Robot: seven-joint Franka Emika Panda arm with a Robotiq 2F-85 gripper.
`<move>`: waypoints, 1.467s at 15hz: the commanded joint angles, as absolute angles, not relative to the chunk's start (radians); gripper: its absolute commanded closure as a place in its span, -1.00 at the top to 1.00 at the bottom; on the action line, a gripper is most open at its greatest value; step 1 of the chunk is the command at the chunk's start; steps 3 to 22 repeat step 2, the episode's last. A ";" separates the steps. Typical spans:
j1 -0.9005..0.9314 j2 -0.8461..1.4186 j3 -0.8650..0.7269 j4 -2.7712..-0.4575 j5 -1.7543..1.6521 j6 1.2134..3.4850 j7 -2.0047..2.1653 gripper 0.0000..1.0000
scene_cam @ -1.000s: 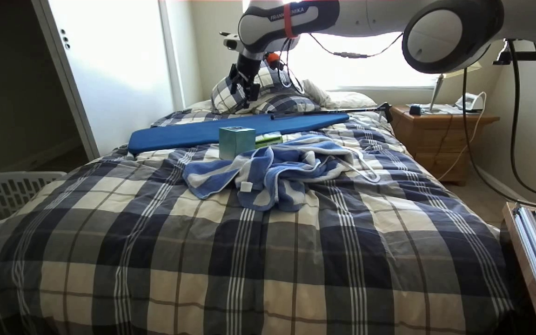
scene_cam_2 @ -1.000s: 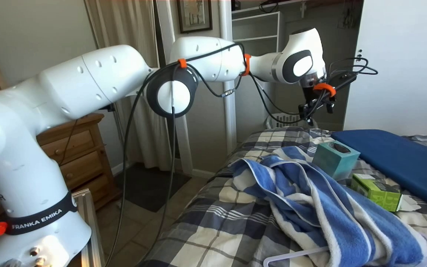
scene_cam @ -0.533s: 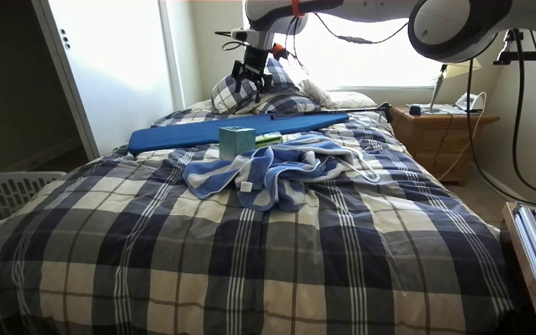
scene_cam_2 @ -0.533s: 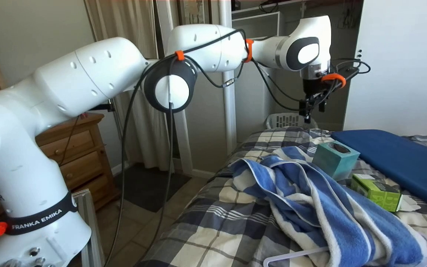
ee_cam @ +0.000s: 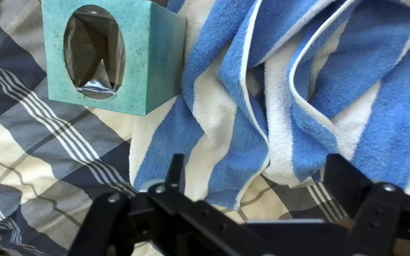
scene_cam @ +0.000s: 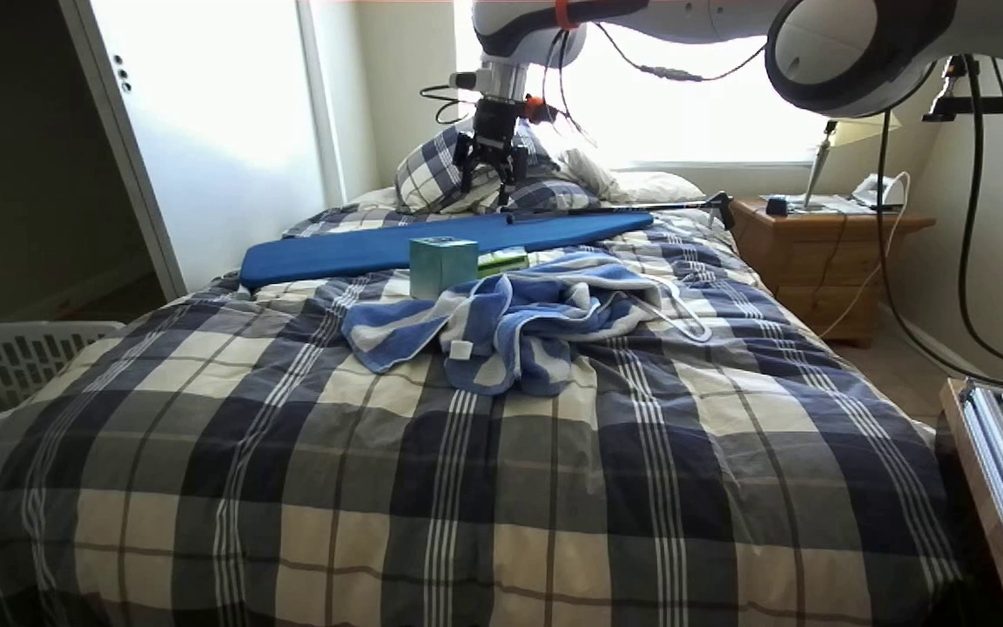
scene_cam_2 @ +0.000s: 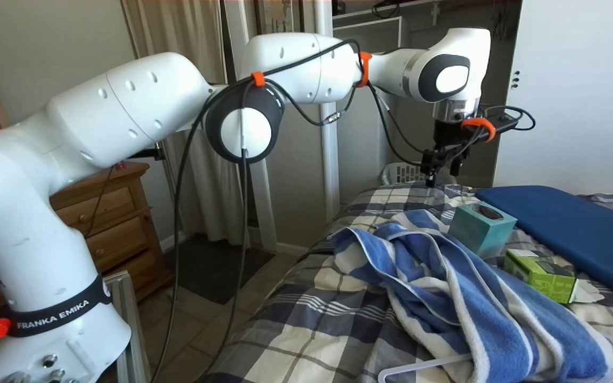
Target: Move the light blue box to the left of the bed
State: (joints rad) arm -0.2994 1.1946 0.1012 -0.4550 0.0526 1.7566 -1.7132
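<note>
The light blue box is a teal tissue box with an oval opening. It stands upright on the plaid bed (scene_cam: 510, 488), and it shows in both exterior views (scene_cam: 443, 270) (scene_cam_2: 479, 234). It touches or nearly touches the striped towel. In the wrist view the box (ee_cam: 135, 71) is at the upper left, outside the jaws; its upper edge is cut off. My gripper (scene_cam: 486, 193) points down in the air above the bed. It also shows in an exterior view (scene_cam_2: 443, 177) and in the wrist view (ee_cam: 255, 160). Its fingers are wide apart with nothing between them.
A crumpled blue-and-white towel (scene_cam_2: 445, 287) with a hanger lies beside the box. A green box (scene_cam_2: 540, 276) is close to it. A blue ironing board (scene_cam: 362, 248) lies behind. A white basket (scene_cam: 23, 366) stands beside the bed, and a nightstand (scene_cam: 824, 252) stands opposite.
My gripper has turned from tilted to pointing nearly straight down. In an exterior view it has shifted right and, in the last half second, a little lower. The box has not moved.
</note>
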 commanded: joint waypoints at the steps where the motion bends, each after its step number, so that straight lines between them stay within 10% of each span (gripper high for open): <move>1: -0.295 1.207 0.090 -0.429 0.063 1.743 -1.710 1.00; 22: -0.295 1.207 0.090 -0.429 0.064 1.743 -1.708 1.00</move>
